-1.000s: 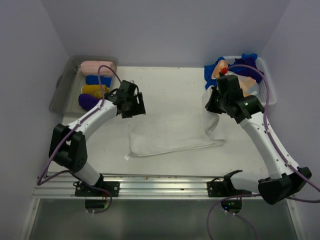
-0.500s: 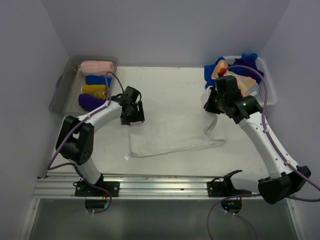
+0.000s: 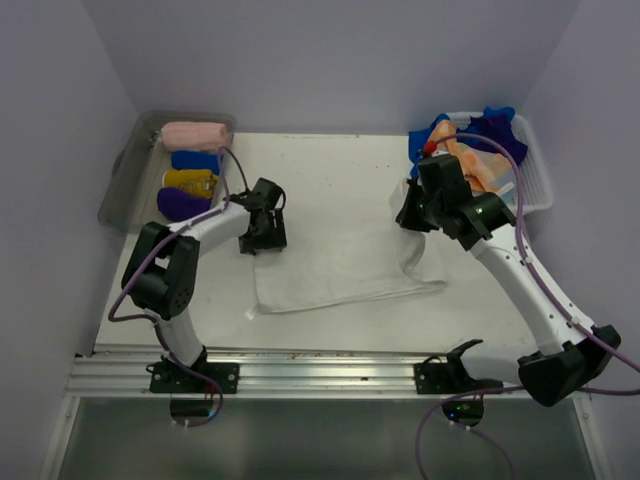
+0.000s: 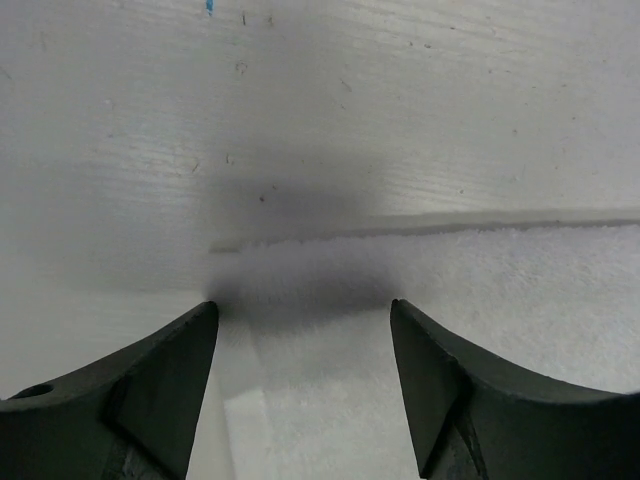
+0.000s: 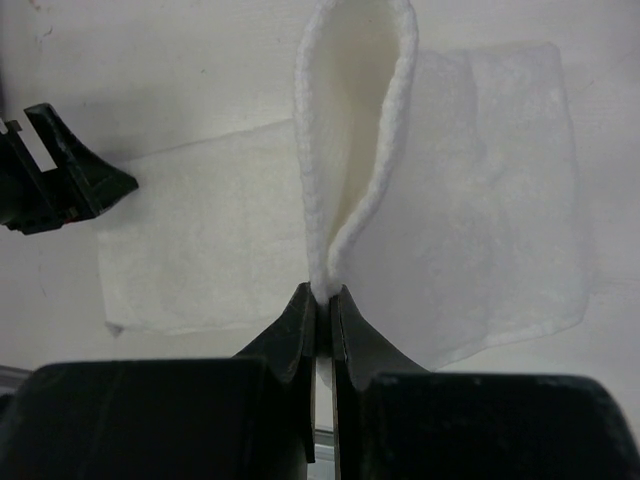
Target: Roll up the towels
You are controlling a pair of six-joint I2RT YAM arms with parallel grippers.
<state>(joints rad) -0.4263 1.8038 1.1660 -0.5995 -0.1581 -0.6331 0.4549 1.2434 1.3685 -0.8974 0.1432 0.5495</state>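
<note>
Towel work shows on the desk (image 3: 340, 165): one large white towel (image 3: 340, 270) lies spread on it, between the two arms. The right pincer (image 5: 322, 296) is pressed together and pinches the white towel at its right edge. From the tips a fold of the cloth stands out as a narrow loop. This part is lifted off the desk, while the rest lies flat beyond the tips.

The left pincer (image 4: 300, 312) is spread and holds nothing. It hangs low over the far left corner of the white towel. The far hem runs just ahead of its fingertips (image 4: 190, 340), and the cloth lies under and between them. Whether the tips touch the cloth, I cannot tell.

Well to the left of the left pincer stands a grey tub (image 3: 122, 180). Four rolled towels lie in it in one row: a pink roll (image 3: 195, 133) at the far end, then a blue roll (image 3: 195, 160), a yellow roll (image 3: 188, 181) and a purple roll (image 3: 177, 204) nearest. Behind the right pincer, to its right, a white lattice basket (image 3: 538, 185) holds loose blue cloths (image 3: 497, 128) and an orange cloth (image 3: 478, 168).
</note>
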